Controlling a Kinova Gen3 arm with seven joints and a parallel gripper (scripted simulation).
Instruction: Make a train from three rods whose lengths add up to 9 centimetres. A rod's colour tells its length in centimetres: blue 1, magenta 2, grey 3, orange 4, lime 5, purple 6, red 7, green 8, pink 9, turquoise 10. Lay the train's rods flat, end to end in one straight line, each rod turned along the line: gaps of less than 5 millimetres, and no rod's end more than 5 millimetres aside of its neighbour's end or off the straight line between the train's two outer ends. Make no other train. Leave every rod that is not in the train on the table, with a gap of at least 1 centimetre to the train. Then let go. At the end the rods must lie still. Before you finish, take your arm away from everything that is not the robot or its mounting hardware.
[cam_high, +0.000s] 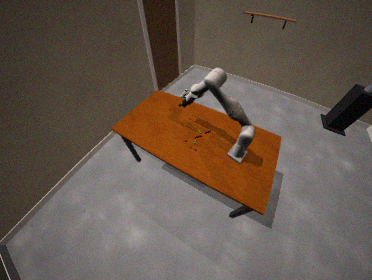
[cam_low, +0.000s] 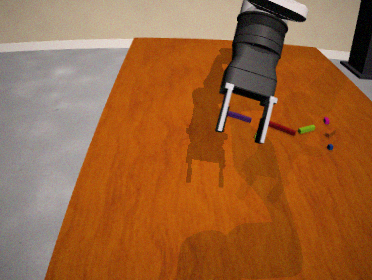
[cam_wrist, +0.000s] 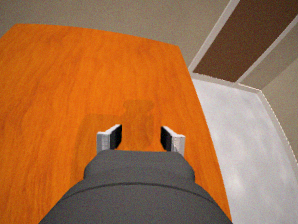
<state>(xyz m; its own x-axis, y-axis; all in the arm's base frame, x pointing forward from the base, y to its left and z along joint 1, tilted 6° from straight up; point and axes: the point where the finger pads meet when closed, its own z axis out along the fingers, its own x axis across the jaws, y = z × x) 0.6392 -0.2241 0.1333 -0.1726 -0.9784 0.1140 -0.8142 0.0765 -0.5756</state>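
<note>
My gripper (cam_low: 240, 136) (cam_wrist: 141, 133) is open and empty, high above the table. In the exterior view a purple rod (cam_low: 240, 117) (cam_high: 207, 132) lies left of a red rod (cam_low: 283, 128) (cam_high: 198, 136), with a gap between. A lime rod (cam_low: 306, 129) (cam_high: 195, 141) lies right of the red one, angled to it. Another lime rod (cam_high: 199, 131) is mostly hidden behind a finger in the exterior view. A magenta rod (cam_low: 326, 120) (cam_high: 195, 149) and a blue rod (cam_low: 330, 147) (cam_high: 186, 141) lie farther right. A small orange-brown piece (cam_low: 328, 134) between them is hard to make out.
The wooden table (cam_high: 145, 120) (cam_low: 135, 200) (cam_wrist: 60, 90) carries the arm's base (cam_high: 237, 154) at one side. The arm's shadow falls across the table top. The wrist view shows the table's edge and the floor (cam_wrist: 240, 145) to the right, and no rods.
</note>
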